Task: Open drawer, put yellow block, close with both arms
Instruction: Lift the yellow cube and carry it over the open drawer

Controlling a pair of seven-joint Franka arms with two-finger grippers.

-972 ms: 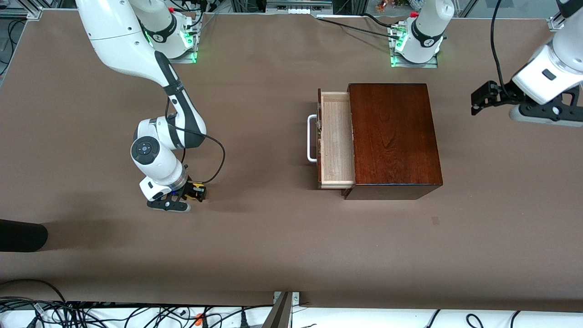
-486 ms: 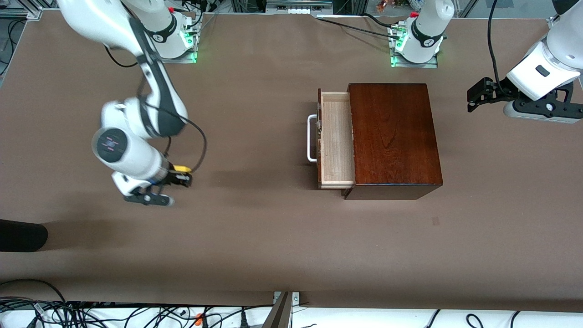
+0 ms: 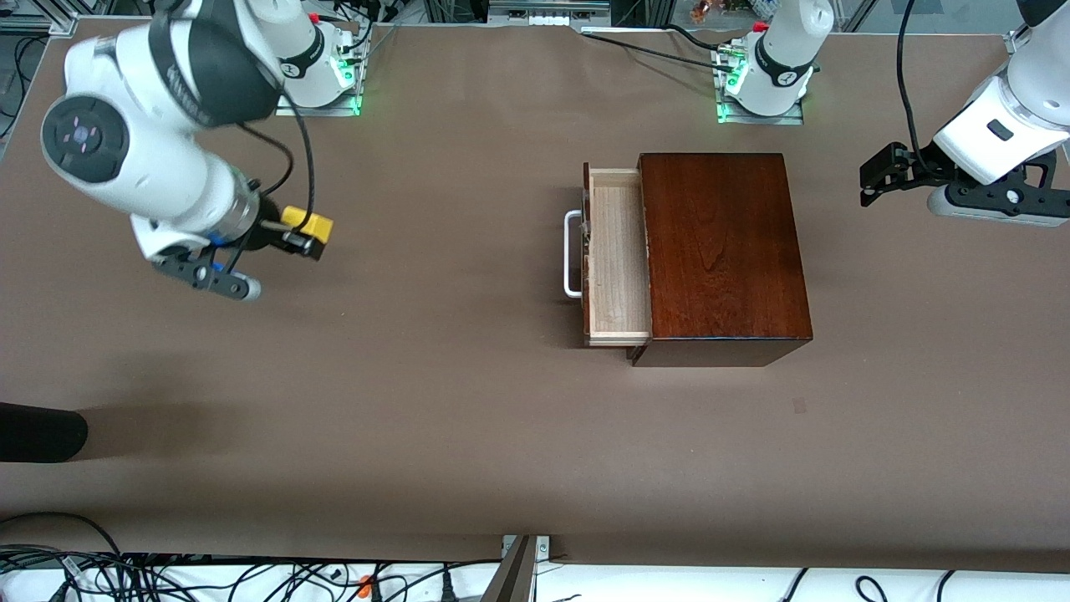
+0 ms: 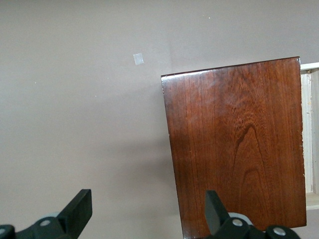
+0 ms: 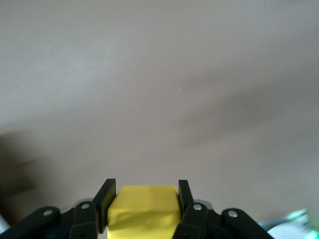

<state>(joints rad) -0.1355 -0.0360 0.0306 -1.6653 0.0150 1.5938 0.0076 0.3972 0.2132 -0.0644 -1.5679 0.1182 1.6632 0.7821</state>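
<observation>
Right gripper [image 3: 306,235] clamps the yellow block [image 3: 308,223] above the table [image 3: 468,418] — left gripper [image 4: 147,211] spread wide, waiting.

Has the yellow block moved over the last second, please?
Yes. The yellow block, in the right tool, has risen and moved away from the drawer.

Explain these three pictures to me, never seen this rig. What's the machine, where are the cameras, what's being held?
Two white robot arms stand at a brown table. One picture is taken from a high camera facing them; the other two come from cameras on each arm's wrist. On the table sits a dark wooden box with its drawer pulled open. The right tool is up over bare table toward the right arm's end, shut on a yellow block, seen close up in its wrist view. The left tool waits open over the table at the left arm's end.
</observation>
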